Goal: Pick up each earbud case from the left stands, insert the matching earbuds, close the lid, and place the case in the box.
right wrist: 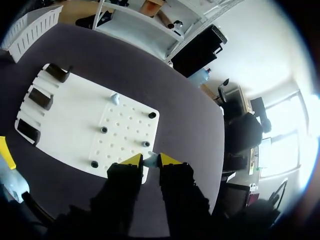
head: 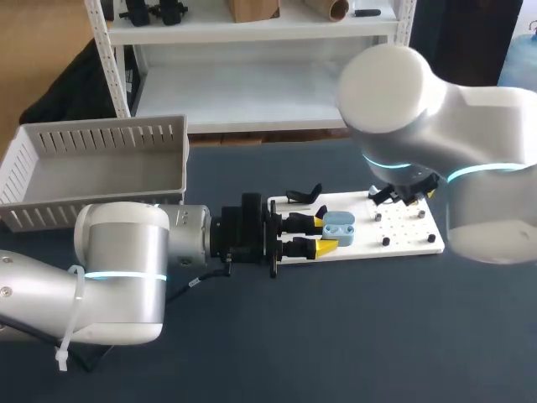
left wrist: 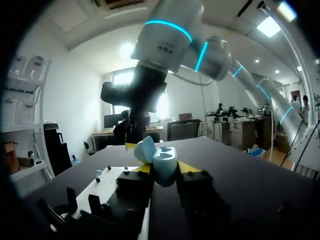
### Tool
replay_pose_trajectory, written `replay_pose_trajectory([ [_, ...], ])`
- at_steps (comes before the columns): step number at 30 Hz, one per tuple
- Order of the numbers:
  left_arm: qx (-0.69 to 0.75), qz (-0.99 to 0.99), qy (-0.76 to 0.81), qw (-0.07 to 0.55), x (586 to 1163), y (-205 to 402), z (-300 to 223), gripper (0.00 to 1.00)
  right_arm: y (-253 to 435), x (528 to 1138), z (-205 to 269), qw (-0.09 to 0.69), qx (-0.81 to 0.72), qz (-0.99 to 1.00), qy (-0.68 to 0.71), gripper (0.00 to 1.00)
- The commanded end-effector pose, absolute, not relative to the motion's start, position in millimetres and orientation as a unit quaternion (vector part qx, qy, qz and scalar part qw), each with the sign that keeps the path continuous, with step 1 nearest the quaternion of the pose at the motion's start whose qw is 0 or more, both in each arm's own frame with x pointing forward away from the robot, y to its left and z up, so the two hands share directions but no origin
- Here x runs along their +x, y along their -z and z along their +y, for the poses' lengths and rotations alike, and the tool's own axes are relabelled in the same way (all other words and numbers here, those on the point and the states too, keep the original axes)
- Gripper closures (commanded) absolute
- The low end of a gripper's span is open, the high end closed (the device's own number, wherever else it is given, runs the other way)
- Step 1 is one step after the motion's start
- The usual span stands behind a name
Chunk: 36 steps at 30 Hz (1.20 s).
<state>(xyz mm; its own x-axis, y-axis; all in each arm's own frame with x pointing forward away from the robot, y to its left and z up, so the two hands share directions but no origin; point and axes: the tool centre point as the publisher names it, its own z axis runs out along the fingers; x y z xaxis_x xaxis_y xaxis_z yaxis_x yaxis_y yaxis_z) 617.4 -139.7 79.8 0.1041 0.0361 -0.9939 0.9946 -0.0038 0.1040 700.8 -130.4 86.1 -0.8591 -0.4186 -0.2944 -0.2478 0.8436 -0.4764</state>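
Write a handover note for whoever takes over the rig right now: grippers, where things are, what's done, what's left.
Left gripper: shut on the blue case, lid open, held over the white board.
Right gripper: shut on what looks like a small pale earbud, above the board's corner.
Done: case off its stand, lid open.
Left: earbuds in, lid closed, case into the box; no case shows there.
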Motion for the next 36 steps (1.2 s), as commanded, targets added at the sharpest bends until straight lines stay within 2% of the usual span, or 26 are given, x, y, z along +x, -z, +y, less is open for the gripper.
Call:
replay_pose_trajectory([
  [1, 0.534, 0.482, 0.463, 0.517, 617, -79, -141, 1.00, -104, 679, -135, 0.221, -0.186, 0.936, 0.204, 1.00],
  [9, 0.534, 0.482, 0.463, 0.517, 617, -79, -141, 1.00, -132, 646, -115, 0.220, -0.210, 0.936, 0.174, 1.00],
  [21, 0.534, 0.482, 0.463, 0.517, 617, -79, -141, 1.00, -155, 612, -72, 0.161, -0.203, 0.961, 0.100, 1.00],
  [36, 0.534, 0.482, 0.463, 0.517, 617, -79, -141, 1.00, -158, 605, -65, 0.168, -0.206, 0.960, 0.093, 1.00],
])
